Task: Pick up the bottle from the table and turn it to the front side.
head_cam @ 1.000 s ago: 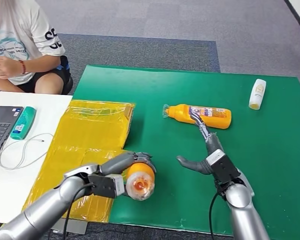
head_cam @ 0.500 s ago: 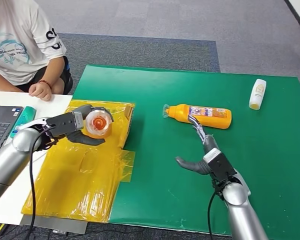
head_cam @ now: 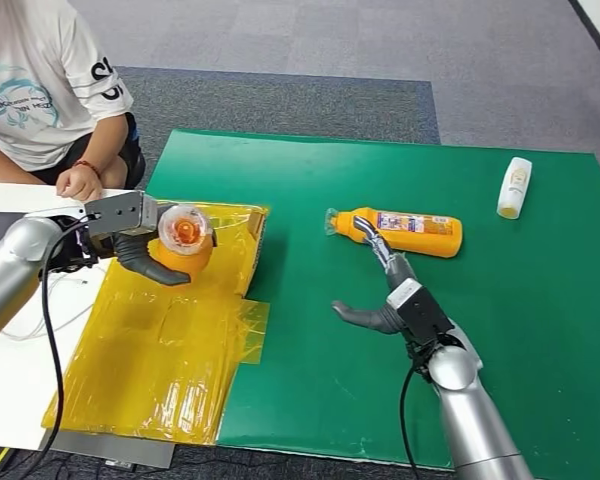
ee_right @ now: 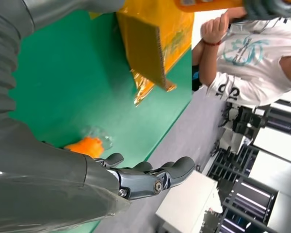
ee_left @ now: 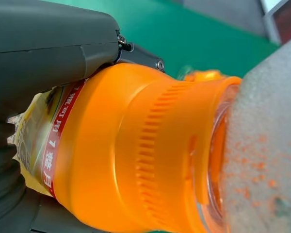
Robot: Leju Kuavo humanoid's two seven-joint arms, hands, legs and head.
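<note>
Close-up, bottle (ee_left: 137, 150) label, red band, "7整月"

You are looking at an orange bottle (ee_left: 114, 155) lying across the left hand (ee_left: 45, 53), which is gripping it around the labelled body. A dark finger (ee_left: 137, 56) is pressing along the bottle's shoulder. A red band with white characters is wrapping the label (ee_left: 52, 145) just behind a ribbed orange collar (ee_left: 151, 160). A clear, frosted cap (ee_left: 261, 150) is sitting beyond the collar, blurred by closeness. Green table surface (ee_left: 195, 34) is showing behind the bottle.
</note>
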